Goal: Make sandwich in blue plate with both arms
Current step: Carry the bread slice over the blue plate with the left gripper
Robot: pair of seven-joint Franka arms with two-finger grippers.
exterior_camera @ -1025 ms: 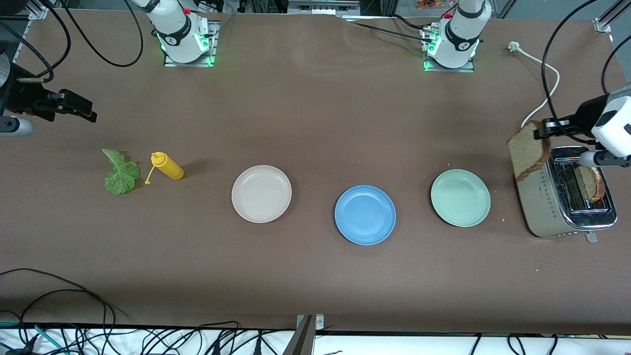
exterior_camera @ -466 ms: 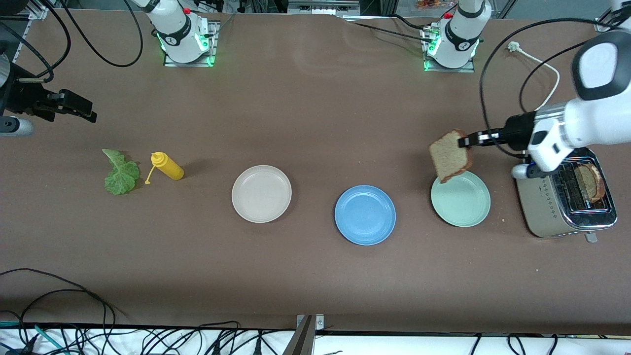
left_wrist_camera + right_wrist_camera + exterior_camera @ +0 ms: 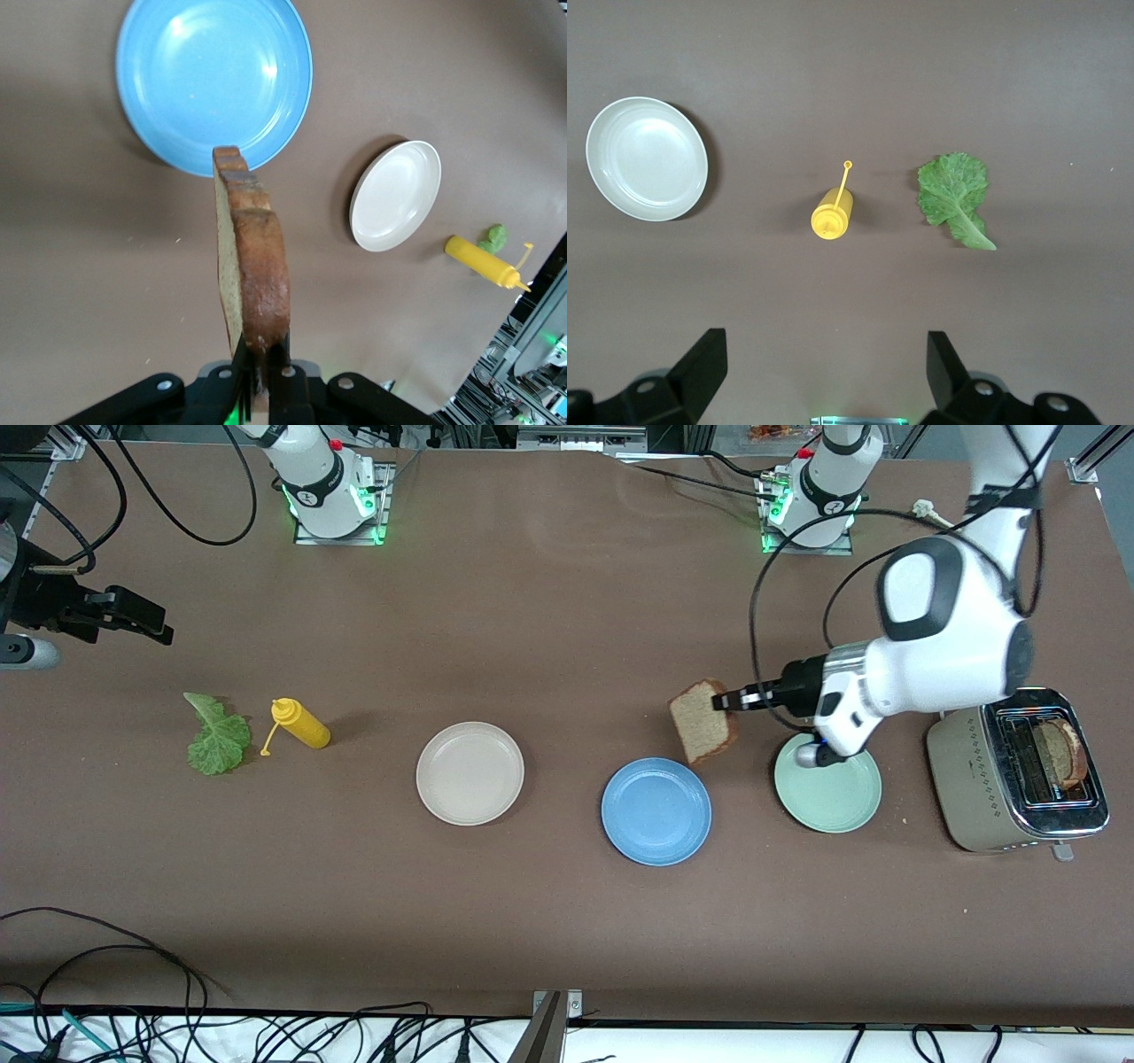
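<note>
From the high camera across the table, the left gripper (image 3: 741, 699) hangs in the air with its fingers clamped on the edge of a bread slice (image 3: 702, 720). The slice hangs on edge over the bare table between the blue plate (image 3: 656, 811) and the mint-green plate (image 3: 827, 781), its lower corner just beside the blue plate's rim. The blue plate holds nothing. Part of the left arm's wrist hangs over the mint-green plate and hides a bit of its rim. Toward the left arm's end of the table stands a metal toaster (image 3: 1017, 775) with a second bread slice (image 3: 1060, 752) in one slot. A beige-white plate (image 3: 469, 773) lies beside the blue one, toward the right arm's end. Further along that way stand a yellow squeeze bottle (image 3: 301, 724) and, just beside it, a lettuce leaf (image 3: 216, 736), flat on the table. The right gripper (image 3: 133, 615) waits at the table's edge, above the lettuce's end.

In the left wrist view, the two fingers (image 3: 239, 372) pinch the crust of the bread slice (image 3: 251, 270), which stands edge-on and covers a sliver of the blue plate (image 3: 214, 78). The beige-white plate (image 3: 396, 196) and the bottle (image 3: 481, 262) show farther off.

In the right wrist view, the right gripper (image 3: 824, 376) has its fingers wide apart and grips nothing. Below it lie the lettuce leaf (image 3: 954, 198), the bottle (image 3: 832, 212) and the beige-white plate (image 3: 647, 158), each apart from the others.
</note>
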